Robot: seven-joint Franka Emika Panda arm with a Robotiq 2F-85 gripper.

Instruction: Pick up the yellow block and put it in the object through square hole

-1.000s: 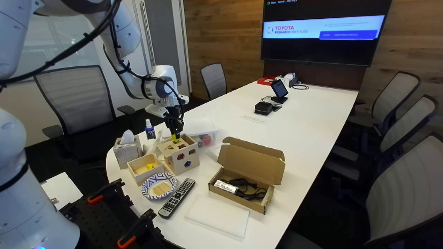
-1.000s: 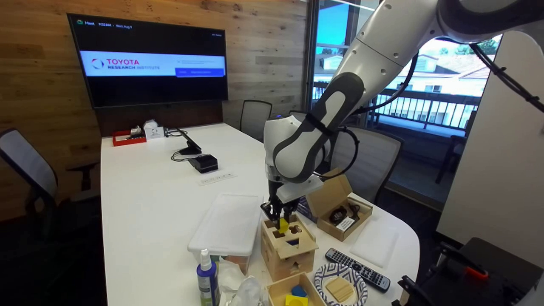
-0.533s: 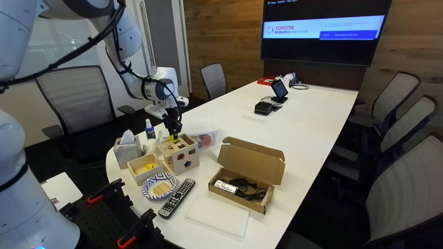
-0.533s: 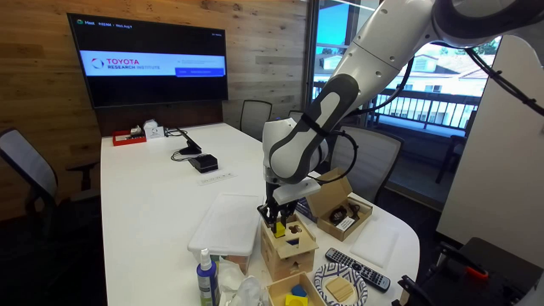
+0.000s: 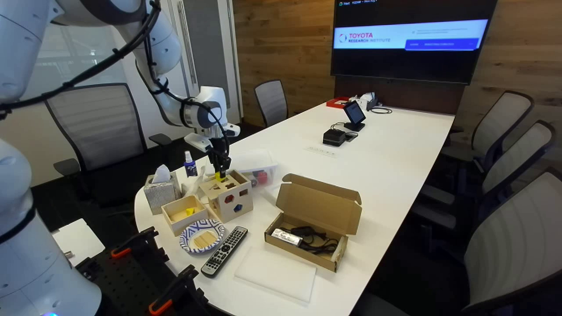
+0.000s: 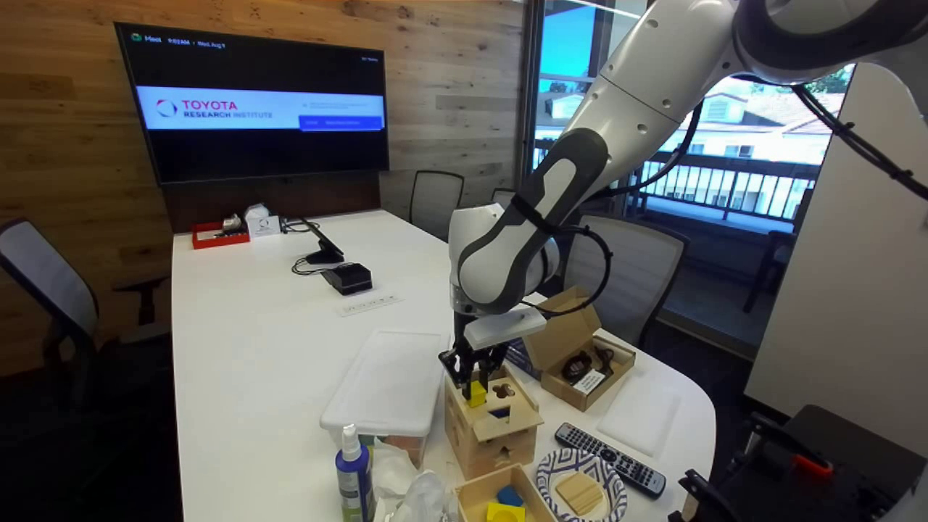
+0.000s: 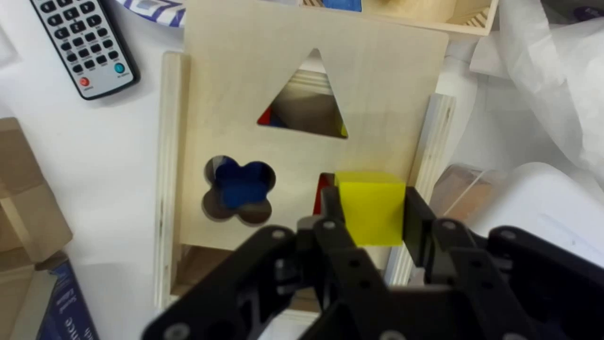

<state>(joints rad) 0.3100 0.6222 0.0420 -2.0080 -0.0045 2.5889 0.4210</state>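
My gripper [image 7: 373, 208] is shut on the yellow block [image 7: 372, 212], with one finger on each side. The block also shows in both exterior views [image 5: 220, 177] [image 6: 476, 394]. It is at the top panel of the light-wood shape-sorter cube [image 5: 230, 208], which also shows from above in the wrist view [image 7: 226, 89]. A strip of a hole [image 7: 323, 189] with red behind it shows left of the block in the wrist view; the block and finger hide the rest. Whether the block touches the panel cannot be told. A triangular hole and a four-lobed hole are uncovered.
A wooden tray [image 5: 175, 226] with loose shapes, a patterned bowl [image 5: 193, 248] and a remote [image 5: 225, 252] lie beside the cube. A clear lidded bin [image 6: 384, 384], spray bottle [image 6: 353, 471], tissue box [image 5: 158, 195] and open cardboard box [image 5: 303, 259] stand around it.
Over the last second my gripper and the yellow block shifted slightly left in both exterior views, and the block covers the hole opening seen earlier. In the last half second they barely moved.
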